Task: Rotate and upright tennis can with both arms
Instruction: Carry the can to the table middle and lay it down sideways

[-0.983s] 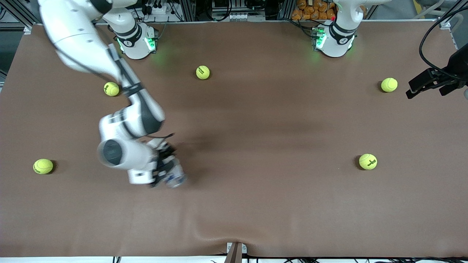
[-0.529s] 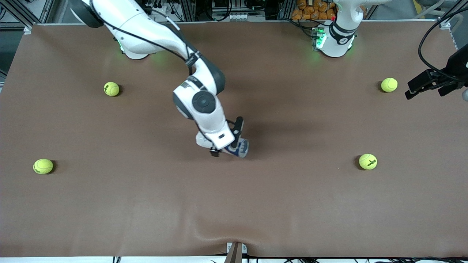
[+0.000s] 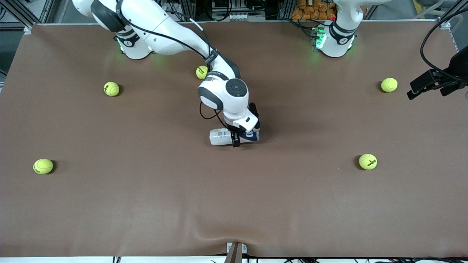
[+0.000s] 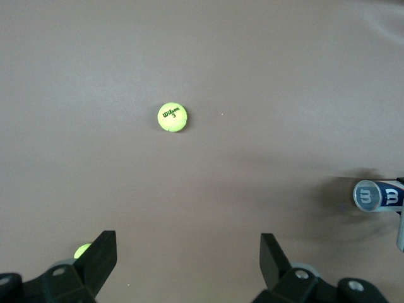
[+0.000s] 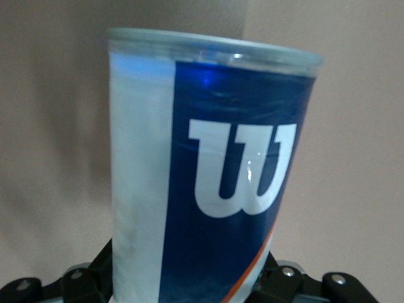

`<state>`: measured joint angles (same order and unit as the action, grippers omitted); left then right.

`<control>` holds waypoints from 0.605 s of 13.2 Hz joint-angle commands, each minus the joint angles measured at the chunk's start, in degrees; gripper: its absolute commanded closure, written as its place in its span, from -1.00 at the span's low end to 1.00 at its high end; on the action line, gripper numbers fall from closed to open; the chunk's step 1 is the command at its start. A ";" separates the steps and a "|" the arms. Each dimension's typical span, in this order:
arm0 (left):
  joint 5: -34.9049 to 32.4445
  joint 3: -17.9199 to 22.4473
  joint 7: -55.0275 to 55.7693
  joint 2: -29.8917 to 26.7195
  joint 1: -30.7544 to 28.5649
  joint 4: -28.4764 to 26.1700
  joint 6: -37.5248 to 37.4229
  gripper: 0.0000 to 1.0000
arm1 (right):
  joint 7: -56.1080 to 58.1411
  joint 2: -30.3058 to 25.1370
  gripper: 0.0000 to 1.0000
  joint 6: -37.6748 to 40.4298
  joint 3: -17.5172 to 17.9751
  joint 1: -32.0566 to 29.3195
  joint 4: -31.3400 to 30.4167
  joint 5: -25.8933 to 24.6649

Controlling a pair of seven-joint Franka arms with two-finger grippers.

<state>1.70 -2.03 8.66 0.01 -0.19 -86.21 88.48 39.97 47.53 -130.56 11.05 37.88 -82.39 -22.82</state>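
Note:
The tennis can (image 3: 221, 136) lies on its side in the middle of the brown table, its long axis running from one arm's end toward the other. Its navy label with the white W (image 5: 214, 177) fills the right wrist view. My right gripper (image 3: 237, 138) reaches down over the can's navy end; its fingers (image 5: 101, 271) lie against both sides of the can, opening to let it go. My left gripper (image 3: 413, 89) waits in the air over the left arm's end of the table, open and empty (image 4: 189, 259). In its wrist view the can's round end (image 4: 377, 195) shows far off.
Several yellow-green tennis balls lie scattered: one (image 3: 202, 72) by the right arm's forearm, one (image 3: 111, 88) and one (image 3: 43, 166) toward the right arm's end, one (image 3: 389, 84) and one (image 3: 368, 161) toward the left arm's end. Table edge (image 3: 234, 252) runs nearest the camera.
The right arm has swung the can from the right arm's end to the table's middle, where it now lies lengthwise. The left arm has stayed put.

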 commanded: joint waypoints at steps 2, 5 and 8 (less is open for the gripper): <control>-0.91 -0.34 -0.66 1.13 -0.42 1.22 -0.85 -1.00 | -0.34 -0.51 -1.00 -0.05 -0.68 0.09 1.08 -1.88; -1.17 -0.34 -0.66 1.22 -0.42 1.22 -0.85 -1.00 | -0.25 -3.48 -1.00 1.27 0.02 0.00 1.35 -0.91; -1.17 -0.34 -0.57 1.83 -0.42 1.22 -0.85 -1.00 | -2.79 -9.36 -1.00 7.32 0.91 -0.09 1.18 5.39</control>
<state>1.70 -2.03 8.65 0.86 -0.21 -86.21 88.47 38.63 43.20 -126.59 11.56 37.91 -79.77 -21.24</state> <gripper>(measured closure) 0.000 0.000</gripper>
